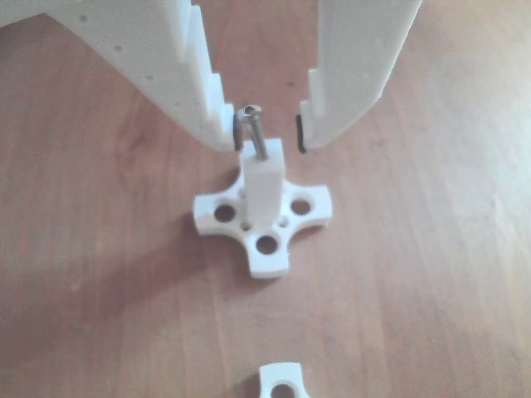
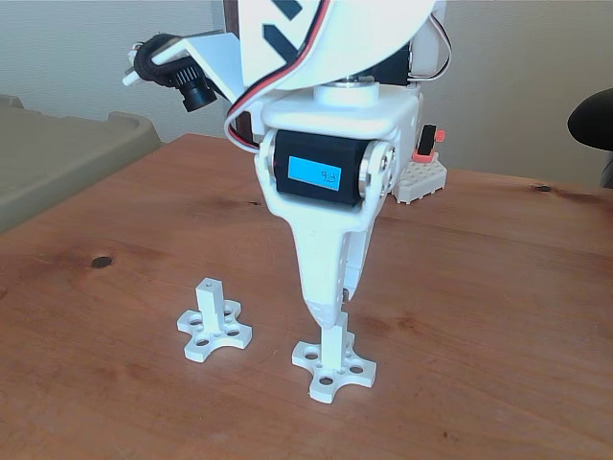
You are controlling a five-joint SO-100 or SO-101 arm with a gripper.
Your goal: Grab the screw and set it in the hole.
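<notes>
Wood table (image 2: 498, 287): screw (image 1: 253, 128) upright in hole atop post (image 1: 264, 186), head still proud; gripper (image 1: 267, 133) jaws apart w/ gap on only one side of screw, not gripping; 2nd post (image 2: 213, 321) left of it, fixed view.

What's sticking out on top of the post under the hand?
The screw stands in the post, head and upper shank exposed. Its lower shank and the hole are hidden. The hand is open around it.
</notes>
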